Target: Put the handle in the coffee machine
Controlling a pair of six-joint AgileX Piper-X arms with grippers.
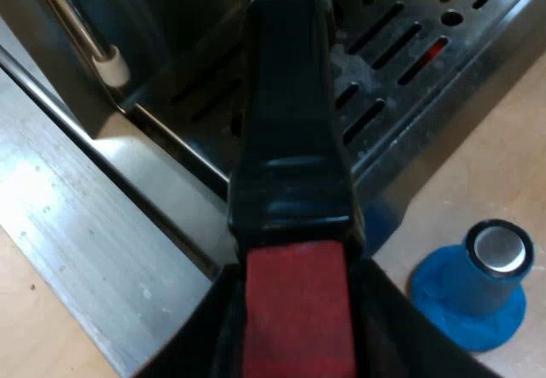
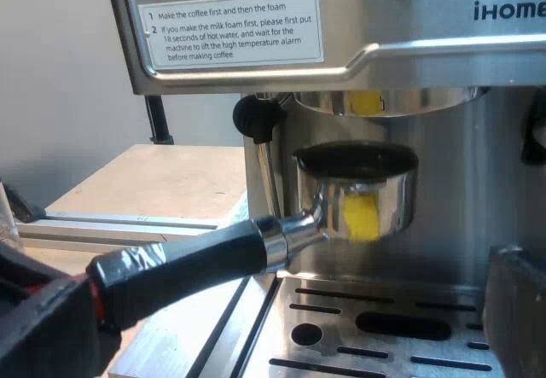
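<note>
My left gripper (image 1: 297, 331) is shut on the red end (image 1: 299, 310) of the holder's dark handle (image 1: 290, 113), which points at the espresso machine's drip tray (image 1: 409, 54). From the right wrist view the metal holder (image 2: 358, 194) hangs level just under the machine's round brewing head (image 2: 384, 101), with a small gap between them. Its handle (image 2: 188, 263) slants away from the machine's front. My right gripper (image 2: 281, 318) is open, its fingers (image 2: 520, 310) wide apart with nothing between them, facing the machine's front.
A blue tamper (image 1: 478, 288) stands on the wooden table beside the drip tray. The steam wand (image 2: 264, 165) hangs close beside the holder. An aluminium rail (image 1: 77, 250) runs along the machine's base. The slotted drip tray (image 2: 384, 327) lies below the holder.
</note>
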